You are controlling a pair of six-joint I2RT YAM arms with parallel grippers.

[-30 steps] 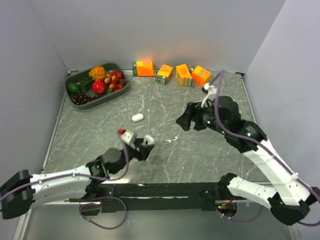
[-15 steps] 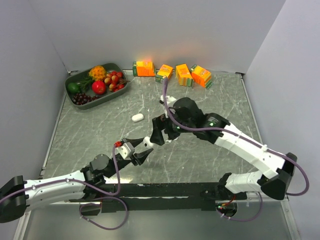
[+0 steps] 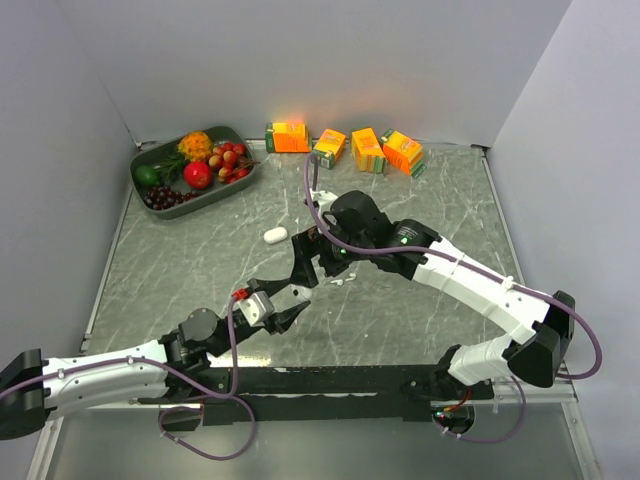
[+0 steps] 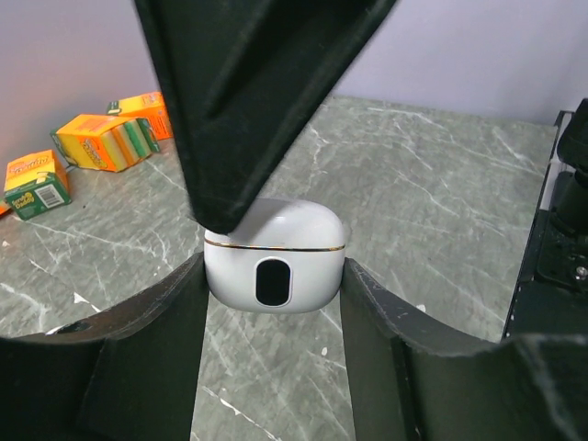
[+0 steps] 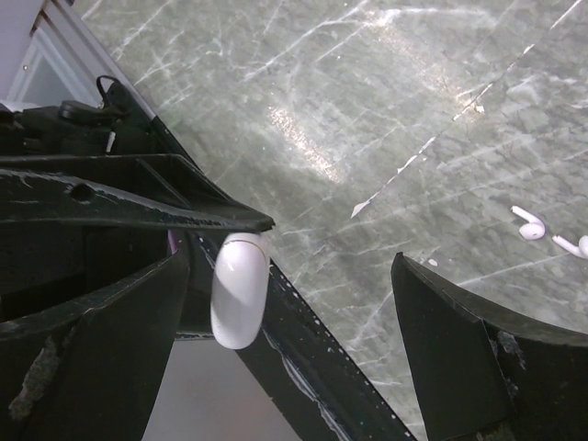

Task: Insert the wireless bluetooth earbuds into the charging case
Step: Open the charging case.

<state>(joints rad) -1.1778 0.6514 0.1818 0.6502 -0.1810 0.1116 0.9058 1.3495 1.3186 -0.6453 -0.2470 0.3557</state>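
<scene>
Spanning the left pincer (image 4: 274, 268), charging case (image 4: 276, 241); long axis crosswise

The charging case (image 4: 276, 241) is a small, glossy white pod with rounded corners. Its lid is closed along a thin gold seam, and a dark oval mark sits on the front. It stands upright, pinched at both sides between the fingers of the left gripper (image 4: 273, 280), and the right gripper's (image 5: 292, 266) left finger is just beside it. The two earbuds (image 5: 531, 226) are tiny, white and short-stemmed. They lie loose, close together, just beyond the right gripper's right finger, outside the case.
</scene>
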